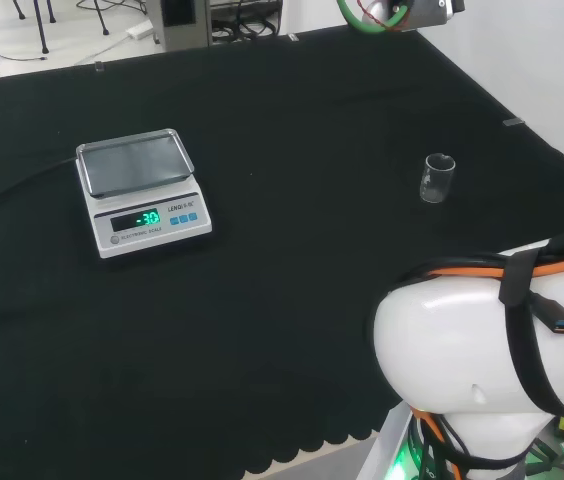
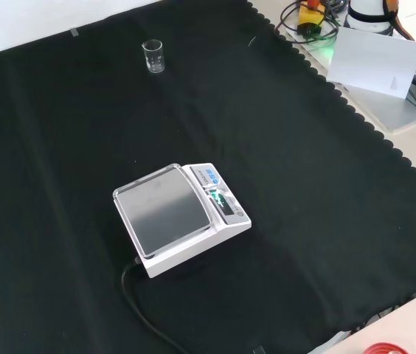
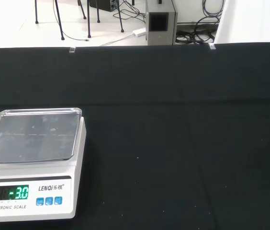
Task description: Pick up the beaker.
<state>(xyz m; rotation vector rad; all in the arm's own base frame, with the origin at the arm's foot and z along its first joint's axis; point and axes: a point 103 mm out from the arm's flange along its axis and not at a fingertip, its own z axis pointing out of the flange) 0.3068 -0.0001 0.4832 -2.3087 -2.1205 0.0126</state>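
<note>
The small clear beaker (image 1: 438,178) stands upright on the black-clothed table (image 1: 292,120), well apart from the white scale (image 1: 142,192); in the head view it sits toward 3 o'clock of the scale. Whether the fingers are apart or together I cannot tell.

Even bright overhead light, soft shadows, slight sheen on scale (image 2: 182,217) pan, all views sharp.
</note>
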